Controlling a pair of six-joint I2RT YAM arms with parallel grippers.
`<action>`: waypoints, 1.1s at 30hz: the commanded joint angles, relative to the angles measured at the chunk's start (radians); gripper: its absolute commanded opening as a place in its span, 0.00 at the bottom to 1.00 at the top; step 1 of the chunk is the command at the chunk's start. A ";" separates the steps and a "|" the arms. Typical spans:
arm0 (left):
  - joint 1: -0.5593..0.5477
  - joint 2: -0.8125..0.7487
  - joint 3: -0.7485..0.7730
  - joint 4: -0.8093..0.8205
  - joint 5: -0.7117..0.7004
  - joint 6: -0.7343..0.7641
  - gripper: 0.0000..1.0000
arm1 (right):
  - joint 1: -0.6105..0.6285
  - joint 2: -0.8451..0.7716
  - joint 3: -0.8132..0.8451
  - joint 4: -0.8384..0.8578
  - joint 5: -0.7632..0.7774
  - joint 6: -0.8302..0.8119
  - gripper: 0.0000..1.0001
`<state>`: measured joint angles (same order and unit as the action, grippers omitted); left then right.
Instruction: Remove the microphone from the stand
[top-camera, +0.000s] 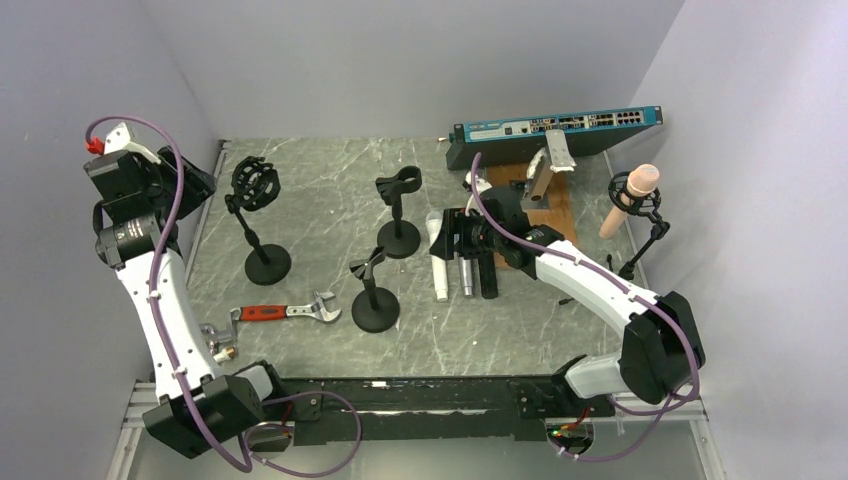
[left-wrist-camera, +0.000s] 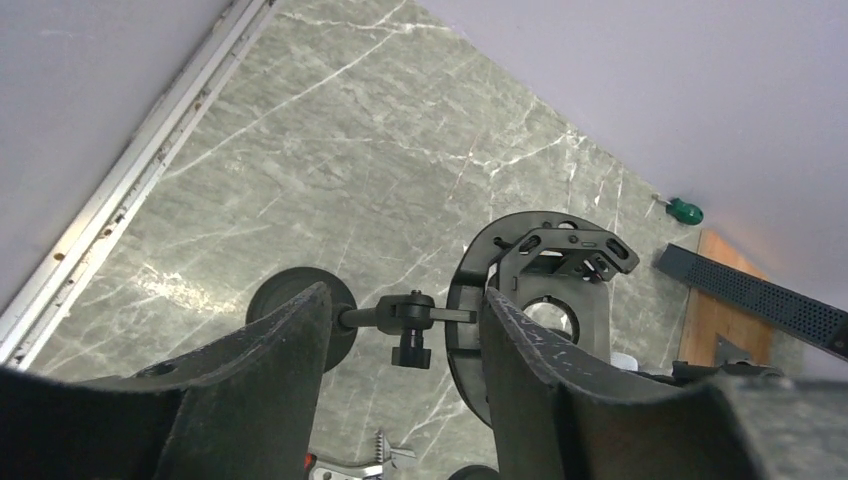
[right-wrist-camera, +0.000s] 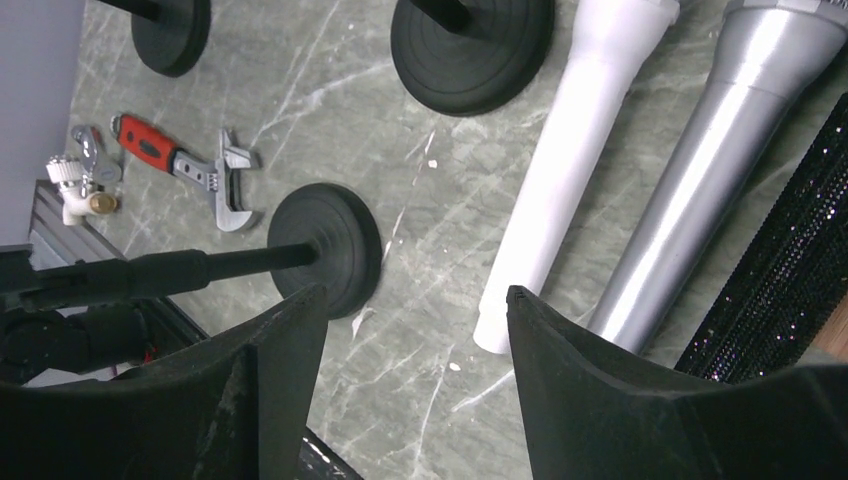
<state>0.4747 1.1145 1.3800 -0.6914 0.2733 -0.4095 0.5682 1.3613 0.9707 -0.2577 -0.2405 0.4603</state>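
Observation:
A pink microphone (top-camera: 632, 195) sits tilted in a black shock-mount stand (top-camera: 645, 245) at the far right, by the wall. My right gripper (top-camera: 455, 237) is open and empty, low over three microphones lying on the table, well left of the pink one. In the right wrist view the gripper (right-wrist-camera: 415, 300) is beside the white microphone (right-wrist-camera: 570, 150), the silver one (right-wrist-camera: 700, 170) and the black glitter one (right-wrist-camera: 790, 290). My left gripper (top-camera: 200, 185) is open and empty, raised at the far left. Its wrist view (left-wrist-camera: 405, 310) looks past it at an empty shock-mount stand (left-wrist-camera: 540, 290).
Three empty stands are on the table: a shock-mount one (top-camera: 258, 200), a clip one (top-camera: 398, 200) and another clip one (top-camera: 373, 285). A red-handled wrench (top-camera: 290, 312) lies at the front left. A network switch (top-camera: 555, 125) and a wooden board (top-camera: 550, 205) are at the back.

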 joint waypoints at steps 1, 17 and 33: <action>0.025 -0.009 -0.037 0.087 0.082 -0.003 0.63 | 0.001 -0.028 -0.018 0.001 0.000 -0.021 0.69; 0.026 0.036 -0.172 0.165 0.130 0.022 0.56 | 0.000 -0.048 -0.008 -0.018 0.009 -0.052 0.71; 0.026 -0.022 -0.387 0.233 0.095 0.040 0.56 | 0.000 -0.047 -0.013 -0.013 -0.001 -0.042 0.71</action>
<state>0.4961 1.0866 1.0706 -0.4129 0.4007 -0.4088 0.5682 1.3453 0.9524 -0.2928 -0.2409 0.4191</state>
